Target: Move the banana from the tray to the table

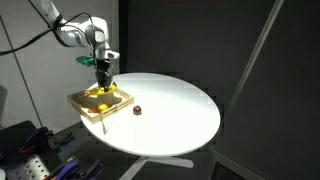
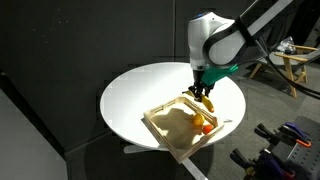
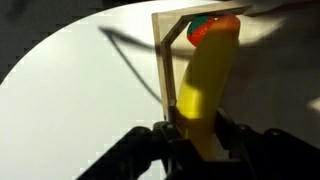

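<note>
Clamping banana [image 3: 205,90] in narrowly closed gripper [image 2: 203,94]; holding it just above tray [image 2: 172,128]; releasing yet pending.

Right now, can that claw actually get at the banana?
Probably yes: in the wrist view the gripper straddles the banana, a finger on each side, and nothing stands between them.

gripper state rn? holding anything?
Gripper: closed, holding the banana by the tray rim.
</note>
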`<action>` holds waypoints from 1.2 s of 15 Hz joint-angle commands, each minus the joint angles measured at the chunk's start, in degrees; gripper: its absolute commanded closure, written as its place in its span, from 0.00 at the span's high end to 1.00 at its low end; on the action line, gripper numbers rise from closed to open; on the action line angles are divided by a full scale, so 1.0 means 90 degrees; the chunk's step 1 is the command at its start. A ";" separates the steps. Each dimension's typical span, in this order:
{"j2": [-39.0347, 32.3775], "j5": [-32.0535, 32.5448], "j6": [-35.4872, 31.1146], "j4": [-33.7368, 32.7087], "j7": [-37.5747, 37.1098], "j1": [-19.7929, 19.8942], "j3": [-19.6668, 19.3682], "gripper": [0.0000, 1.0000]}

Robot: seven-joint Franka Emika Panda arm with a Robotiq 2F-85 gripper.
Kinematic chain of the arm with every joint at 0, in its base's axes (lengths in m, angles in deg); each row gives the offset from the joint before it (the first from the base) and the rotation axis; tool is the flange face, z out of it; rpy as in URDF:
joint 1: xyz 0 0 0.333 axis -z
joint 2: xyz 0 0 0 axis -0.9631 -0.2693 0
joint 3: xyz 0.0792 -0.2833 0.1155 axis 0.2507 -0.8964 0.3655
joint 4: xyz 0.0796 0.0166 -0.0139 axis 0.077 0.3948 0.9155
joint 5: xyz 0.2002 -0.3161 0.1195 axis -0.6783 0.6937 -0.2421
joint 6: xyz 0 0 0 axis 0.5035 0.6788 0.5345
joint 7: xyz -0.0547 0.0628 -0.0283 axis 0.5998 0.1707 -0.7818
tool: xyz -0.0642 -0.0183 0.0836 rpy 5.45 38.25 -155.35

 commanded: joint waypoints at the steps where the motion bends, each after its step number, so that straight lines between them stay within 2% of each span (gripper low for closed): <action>1: 0.0515 0.0172 0.0033 0.0402 0.0448 0.0320 -0.0047 0.15; 10: 0.1130 -0.0277 -0.0324 0.0945 0.1690 0.1240 -0.0240 0.15; 18: 0.1067 -0.0903 -0.0766 0.1041 0.2533 0.1852 -0.0565 0.15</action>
